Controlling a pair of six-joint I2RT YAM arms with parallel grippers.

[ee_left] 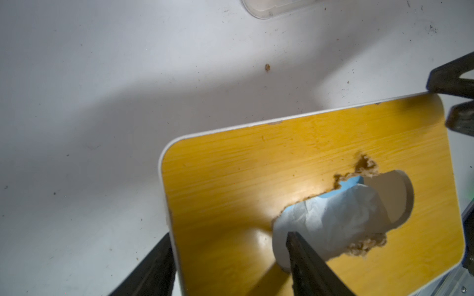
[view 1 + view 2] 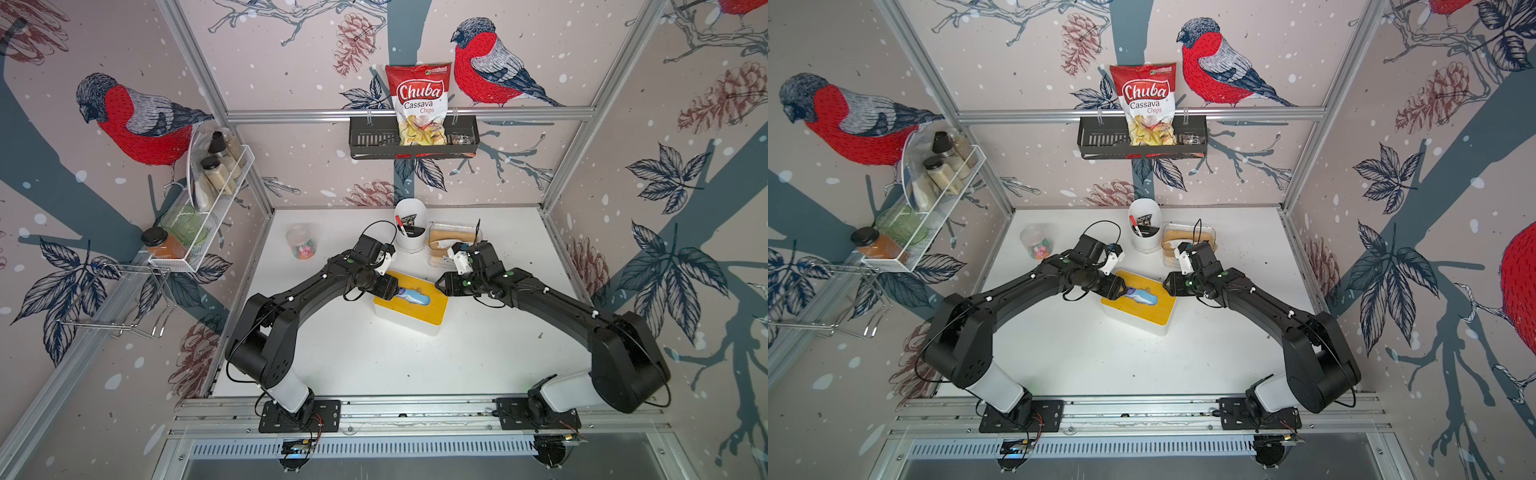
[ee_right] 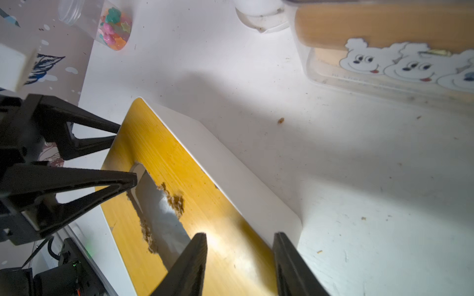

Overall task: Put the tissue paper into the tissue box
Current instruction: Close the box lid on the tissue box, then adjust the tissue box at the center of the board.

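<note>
The tissue box point(image 2: 419, 313) is white with a yellow wooden lid and sits mid-table in both top views point(image 2: 1144, 311). Pale blue-white tissue paper point(image 1: 341, 217) lies bunched in the lid's ragged slot, partly sticking out point(image 2: 413, 297). My left gripper point(image 1: 228, 233) is open at the box's left end. One of its fingers point(image 1: 302, 256) rests against the tissue and the other hangs off the lid's edge. My right gripper point(image 3: 240, 234) is open over the lid's right end, with only bare lid between its fingers. The tissue point(image 3: 159, 212) lies between the two grippers.
Behind the box stand a white cup with markers point(image 2: 410, 226), a clear jar of coloured sweets point(image 2: 301, 241) and a clear container with tan things inside point(image 2: 451, 245). A chips bag point(image 2: 417, 104) sits on the back-wall shelf. A wire rack of jars point(image 2: 208, 199) hangs on the left wall.
</note>
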